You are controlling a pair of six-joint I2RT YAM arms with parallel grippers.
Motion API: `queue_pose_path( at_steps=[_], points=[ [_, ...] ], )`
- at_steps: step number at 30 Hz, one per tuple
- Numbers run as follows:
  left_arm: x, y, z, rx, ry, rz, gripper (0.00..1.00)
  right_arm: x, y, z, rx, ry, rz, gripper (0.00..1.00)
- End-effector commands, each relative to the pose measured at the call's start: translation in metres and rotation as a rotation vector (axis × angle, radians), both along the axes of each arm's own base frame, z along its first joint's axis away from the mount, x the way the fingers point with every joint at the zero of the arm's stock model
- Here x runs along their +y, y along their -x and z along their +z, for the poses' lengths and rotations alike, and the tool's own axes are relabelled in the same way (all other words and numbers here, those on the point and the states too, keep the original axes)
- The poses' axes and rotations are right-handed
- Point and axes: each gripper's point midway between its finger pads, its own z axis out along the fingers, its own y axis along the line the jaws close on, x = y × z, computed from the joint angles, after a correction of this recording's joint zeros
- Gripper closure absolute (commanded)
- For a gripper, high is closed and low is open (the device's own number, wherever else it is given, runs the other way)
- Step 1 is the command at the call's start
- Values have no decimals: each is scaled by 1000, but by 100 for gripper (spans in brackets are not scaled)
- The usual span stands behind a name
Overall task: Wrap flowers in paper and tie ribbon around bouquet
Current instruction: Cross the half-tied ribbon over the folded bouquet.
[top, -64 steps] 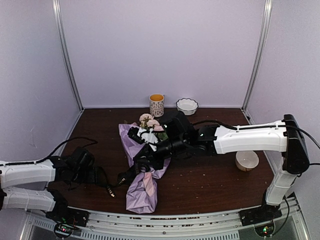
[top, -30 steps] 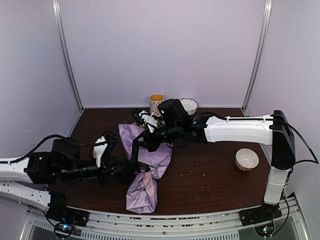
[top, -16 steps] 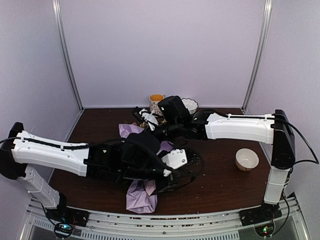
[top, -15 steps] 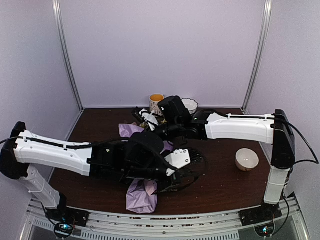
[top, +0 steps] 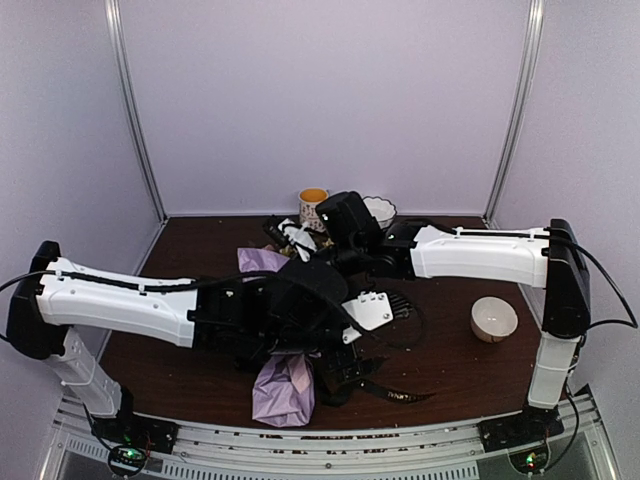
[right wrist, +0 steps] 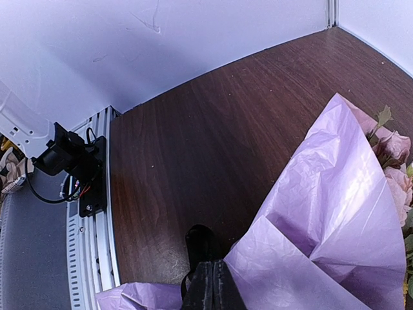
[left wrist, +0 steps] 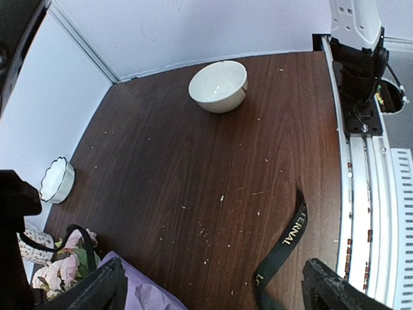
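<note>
The flowers [right wrist: 395, 147] lie wrapped in paper [right wrist: 322, 219] mid tabletop [top: 450, 360]; the ribbon [left wrist: 284, 239] lies loose and untied near-right of it, below the wide-open left fingers [left wrist: 97, 290]; the right fingers [right wrist: 208, 287] are pinched shut at the paper's edge; tying is not yet done.

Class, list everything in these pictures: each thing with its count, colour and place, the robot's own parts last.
table: one, dark brown, under everything
paper: one sheet, lilac, wrapped round the flowers, mid-table
flowers: one bunch, pale pink, green leaves, at the paper's far end
ribbon: one, black, pale lettering, loose near the front edge
mug: one, patterned, yellow inside, by the back wall
scalloped bowl: one, white, beside the mug
plain bowl: one, cream, right side of the table
left gripper: one, black, open above the ribbon
right gripper: one, black, shut at the paper's edge
</note>
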Motion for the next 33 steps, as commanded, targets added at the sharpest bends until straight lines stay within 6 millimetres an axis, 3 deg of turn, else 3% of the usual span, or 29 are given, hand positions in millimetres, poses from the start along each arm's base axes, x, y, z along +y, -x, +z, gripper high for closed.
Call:
queue_pose_path(
  at_steps=[1, 6, 7, 8, 9, 14, 16, 18, 21, 26, 29, 33],
  points=[
    [15, 0, 16, -34, 14, 4, 2, 2, 1, 14, -2, -25, 12, 100],
    [55, -2, 53, -50, 204, 72, 11, 3, 3, 16, 14, -31, 2, 100],
    [70, -3, 53, -51, 236, 95, 14, 3, 4, 17, 18, -33, -2, 100],
    [81, -4, 68, -49, 304, 114, 20, 4, 6, 18, 24, -37, -3, 100],
    [95, -7, 70, -40, 349, 141, 27, 4, 6, 21, 27, -44, -6, 100],
    [170, -56, 28, 153, 471, 375, 48, 9, 14, 29, 49, -82, -7, 100],
    [194, -74, 8, 228, 493, 444, 48, 9, 14, 33, 56, -92, -9, 100],
    [210, -83, -7, 239, 484, 488, 41, 10, 16, 36, 57, -102, -5, 100],
    [220, -93, -22, 238, 447, 524, 22, 9, 21, 40, 52, -110, 7, 100],
    [197, -90, -26, 290, 441, 368, 14, 9, 32, 47, 36, -123, 46, 100],
    [185, -91, -34, 311, 405, 333, 24, 7, 36, 50, 33, -125, 56, 100],
    [181, -90, -31, 301, 445, 301, 41, 7, 42, 52, 36, -130, 69, 100]
  ],
)
